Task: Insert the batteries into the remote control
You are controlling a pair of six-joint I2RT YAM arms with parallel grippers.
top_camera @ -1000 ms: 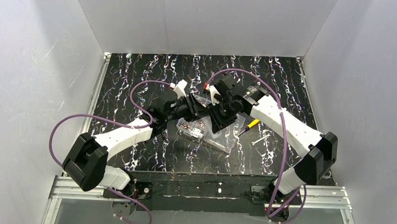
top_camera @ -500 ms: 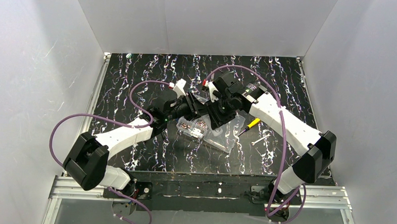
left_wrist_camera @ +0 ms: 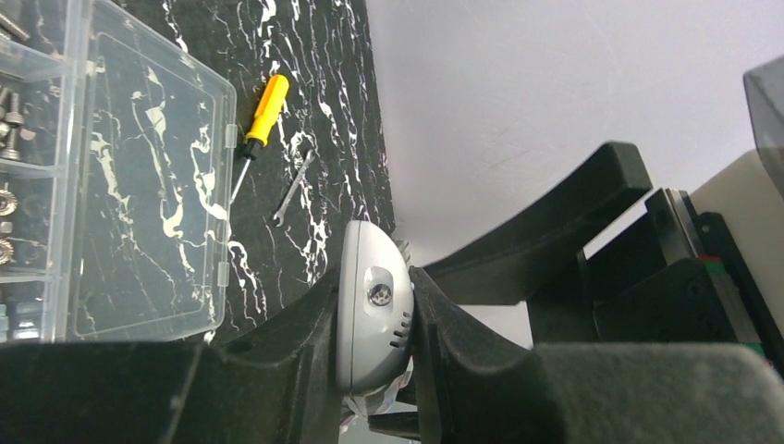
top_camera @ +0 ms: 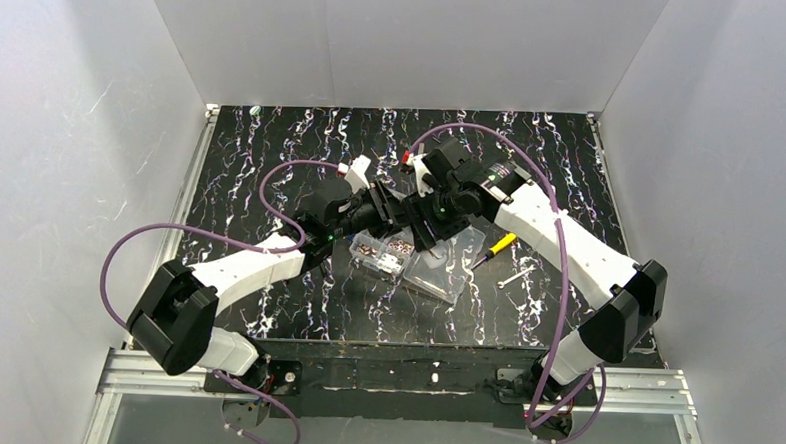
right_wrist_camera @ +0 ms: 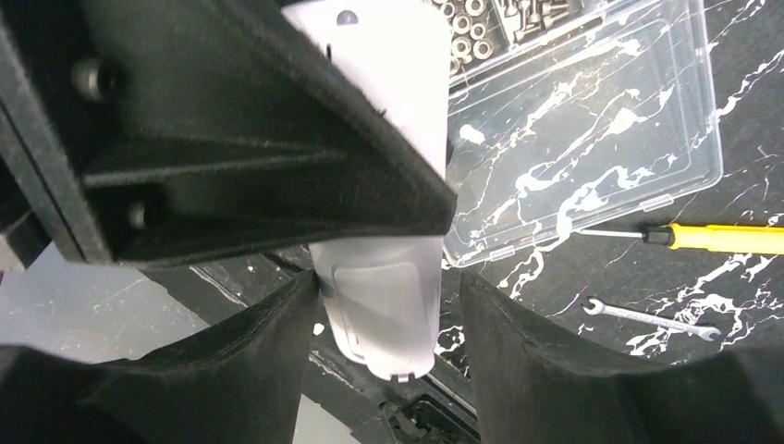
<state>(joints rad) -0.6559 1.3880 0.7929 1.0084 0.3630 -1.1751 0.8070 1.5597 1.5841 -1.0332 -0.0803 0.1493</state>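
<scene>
The remote control [left_wrist_camera: 373,324] is a slim white-grey handset. My left gripper [left_wrist_camera: 374,294] is shut on its end and holds it in the air above the table. In the right wrist view its rear battery cover [right_wrist_camera: 384,310] hangs between the fingers of my right gripper [right_wrist_camera: 386,287]. That gripper is open around it: the left finger [right_wrist_camera: 277,324] is at the remote's edge and the right finger [right_wrist_camera: 518,342] stands apart. In the top view the two grippers [top_camera: 404,211] meet at the table's middle and hide the remote. No batteries show in any view.
A clear compartmented screw box [top_camera: 380,253] with its lid [top_camera: 443,271] open lies just below the grippers. A yellow-handled screwdriver [top_camera: 498,246] and a small wrench [top_camera: 513,279] lie to its right. They also show in the right wrist view, screwdriver [right_wrist_camera: 726,238] and wrench [right_wrist_camera: 647,317].
My right gripper has moved back and slightly right. The left arm has shifted only slightly.
</scene>
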